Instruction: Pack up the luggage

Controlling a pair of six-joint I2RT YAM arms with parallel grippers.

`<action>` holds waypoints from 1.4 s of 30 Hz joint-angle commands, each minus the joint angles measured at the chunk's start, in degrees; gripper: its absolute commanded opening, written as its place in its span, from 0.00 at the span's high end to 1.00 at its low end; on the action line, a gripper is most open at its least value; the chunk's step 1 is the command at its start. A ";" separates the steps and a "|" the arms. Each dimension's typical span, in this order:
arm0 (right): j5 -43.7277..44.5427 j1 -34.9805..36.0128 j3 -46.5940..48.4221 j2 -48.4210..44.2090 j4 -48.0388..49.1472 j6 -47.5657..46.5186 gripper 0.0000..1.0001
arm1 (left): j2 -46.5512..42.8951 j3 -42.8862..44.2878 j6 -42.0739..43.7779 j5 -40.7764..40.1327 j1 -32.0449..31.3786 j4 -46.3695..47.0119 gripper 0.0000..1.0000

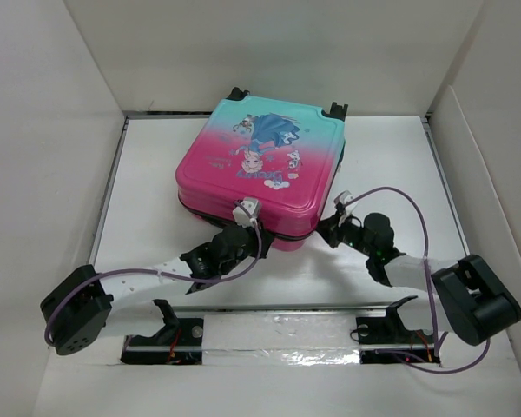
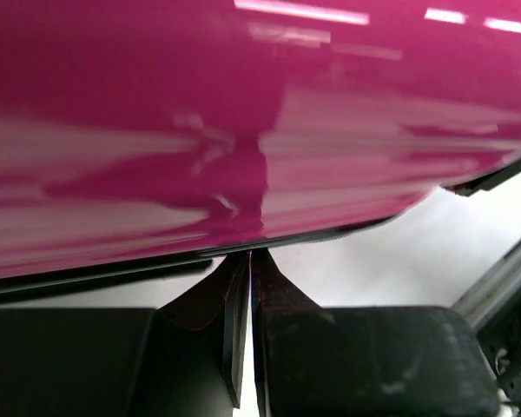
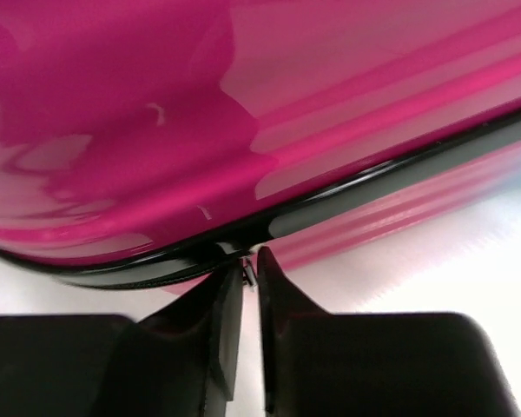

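Luggage [image 1: 259, 169] may slide across the counter [image 1: 148, 200] if you tug its seam [image 3: 356, 201], because your left claw [image 2: 248, 254] and right claw [image 3: 250, 261] are both pinched narrow there.

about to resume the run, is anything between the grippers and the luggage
Nothing visible does. The left gripper and the right gripper both sit right at the near pink edge of the luggage, fingertips at its black seam, and neither wrist view shows another object in between.
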 commanded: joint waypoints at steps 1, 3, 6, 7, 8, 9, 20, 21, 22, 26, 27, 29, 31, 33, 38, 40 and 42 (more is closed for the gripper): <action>1.51 1.47 2.04 2.87 12.75 2.50 0.91 | 0.99 3.01 2.08 1.48 0.94 5.41 0.97; 3.01 2.44 1.52 4.72 15.92 3.65 0.98 | 1.78 3.88 2.34 1.39 1.46 6.03 0.97; 6.70 5.69 0.20 4.03 17.78 5.15 1.00 | 2.84 5.03 2.78 0.69 1.47 7.17 0.97; 9.58 6.83 -0.59 2.97 16.73 5.41 1.00 | 3.10 5.29 2.78 0.51 1.47 7.78 0.97; 11.17 9.28 -0.86 1.66 12.80 5.33 1.00 | 3.45 5.38 2.78 0.42 1.47 8.40 0.97; 12.93 10.78 -1.04 -1.84 10.15 5.24 1.00 | 3.63 5.56 2.78 0.16 1.99 8.84 0.97; 34.73 35.74 0.98 -22.62 -29.40 17.71 1.00 | 9.51 10.12 2.61 -0.63 3.57 13.24 0.96; 35.35 37.50 2.38 -21.92 -29.77 18.85 1.00 | 9.95 11.09 2.52 -0.02 4.10 13.67 0.96; 35.79 40.56 3.35 -20.87 -29.69 20.25 1.00 | 10.48 11.62 2.43 0.77 4.10 14.37 0.96; 41.83 44.63 9.76 -8.86 -21.29 24.21 1.00 | 13.03 14.17 1.38 2.80 2.53 14.73 0.96; 43.78 44.63 11.08 -6.38 -18.64 25.35 1.00 | 13.12 14.69 1.38 2.36 2.52 14.64 0.95; 49.03 44.63 13.55 -1.46 -7.79 25.28 1.00 | 11.38 14.61 1.03 0.26 1.99 12.54 0.92; 48.11 41.92 14.95 3.46 -4.99 24.13 1.00 | 8.22 12.95 -0.38 -5.25 2.51 8.26 0.74; 45.39 38.59 14.88 3.84 -2.10 24.66 1.00 | 0.85 9.89 -2.65 -7.56 4.88 4.90 0.55; 40.47 34.00 11.62 0.60 -1.03 24.49 1.00 | -21.18 6.27 -9.42 -13.54 19.46 -2.68 0.57; 39.50 32.86 11.09 -0.20 -1.65 24.31 1.00 | -24.39 6.61 -12.32 -10.42 25.43 -1.01 0.61; 38.44 32.86 11.26 -1.17 -2.96 23.26 1.00 | -22.40 9.32 -15.32 -6.19 34.83 -0.91 0.61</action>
